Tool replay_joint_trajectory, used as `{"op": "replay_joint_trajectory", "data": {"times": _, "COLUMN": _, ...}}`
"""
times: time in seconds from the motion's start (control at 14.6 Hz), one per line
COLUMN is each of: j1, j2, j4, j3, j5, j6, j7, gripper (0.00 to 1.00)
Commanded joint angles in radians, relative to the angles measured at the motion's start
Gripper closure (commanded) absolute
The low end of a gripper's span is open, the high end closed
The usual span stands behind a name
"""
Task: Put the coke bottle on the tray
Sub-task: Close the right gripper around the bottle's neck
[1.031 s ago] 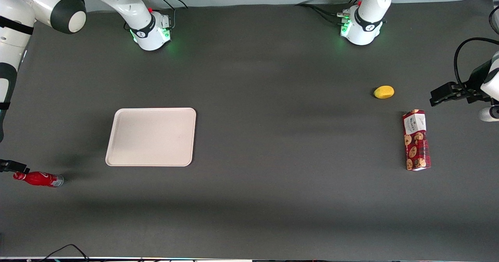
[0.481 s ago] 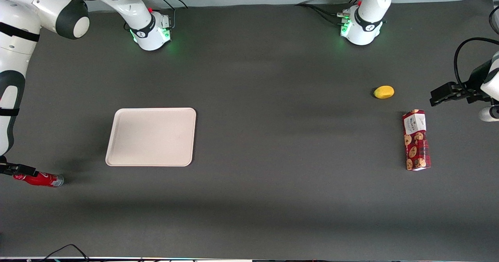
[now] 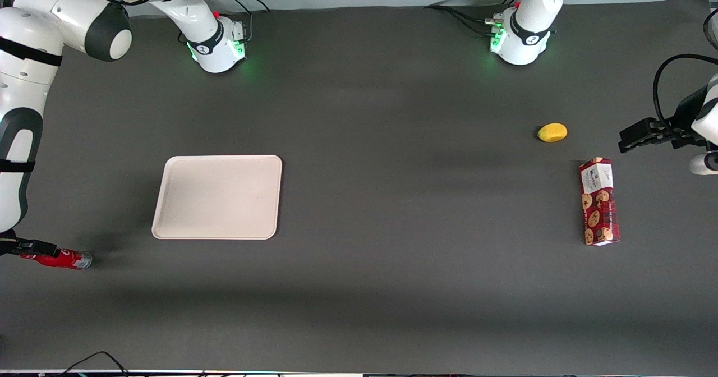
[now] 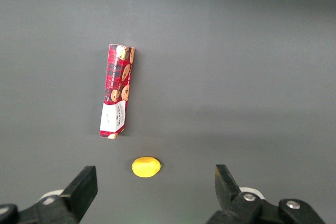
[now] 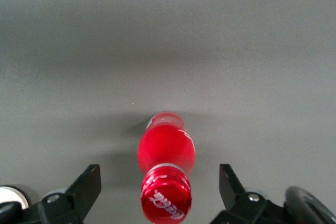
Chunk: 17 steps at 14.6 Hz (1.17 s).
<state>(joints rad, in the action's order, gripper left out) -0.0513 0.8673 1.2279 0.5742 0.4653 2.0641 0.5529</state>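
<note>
Tool [image 5: 159,182] spread wide, low over the tabletop [image 3: 392,141] at the working arm's end, one finger [image 5: 88,182] on each side of the coke bottle [image 5: 165,158] near its cap, not touching it. Coke bottle standing upright on the tabletop. Tray [image 3: 217,196] flat nearby, apart from the bottle and a little farther from the front camera.

Counted on the tabletop [image 3: 392,287]: one coke bottle [image 3: 63,258], one tray [image 3: 217,196], one cookie box [image 3: 599,201], one yellow fruit [image 3: 552,132].
</note>
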Motion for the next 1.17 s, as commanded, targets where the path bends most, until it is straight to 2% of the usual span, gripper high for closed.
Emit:
{"op": "replay_joint_trajectory", "data": {"times": 0.0, "j1": -0.002, "j2": 0.015, "j4": -0.031, "j3": 0.004, "j5": 0.024, "j6": 0.002, "j7": 0.005, "gripper": 0.04}}
{"op": "replay_joint_trajectory", "data": {"times": 0.07, "j1": -0.002, "j2": 0.015, "j4": -0.031, "j3": 0.006, "j5": 0.026, "j6": 0.002, "j7": 0.004, "gripper": 0.06}}
{"op": "replay_joint_trajectory", "data": {"times": 0.21, "j1": -0.002, "j2": 0.015, "j4": -0.031, "j3": 0.004, "j5": 0.024, "j6": 0.002, "j7": 0.002, "gripper": 0.21}}
{"op": "replay_joint_trajectory", "data": {"times": 0.55, "j1": -0.004, "j2": 0.015, "j4": -0.028, "j3": 0.006, "j5": 0.018, "j6": 0.004, "j7": 0.015, "gripper": 0.39}}
{"op": "replay_joint_trajectory", "data": {"times": 0.82, "j1": -0.001, "j2": 0.022, "j4": -0.031, "j3": 0.006, "j5": 0.015, "j6": 0.004, "j7": 0.010, "gripper": 0.76}}
{"op": "replay_joint_trajectory", "data": {"times": 0.96, "j1": -0.001, "j2": 0.027, "j4": -0.030, "j3": 0.006, "j5": 0.012, "j6": 0.022, "j7": 0.013, "gripper": 1.00}}
{"op": "replay_joint_trajectory", "data": {"times": 1.1, "j1": 0.001, "j2": 0.026, "j4": -0.030, "j3": 0.006, "j5": 0.004, "j6": 0.025, "j7": 0.012, "gripper": 1.00}}
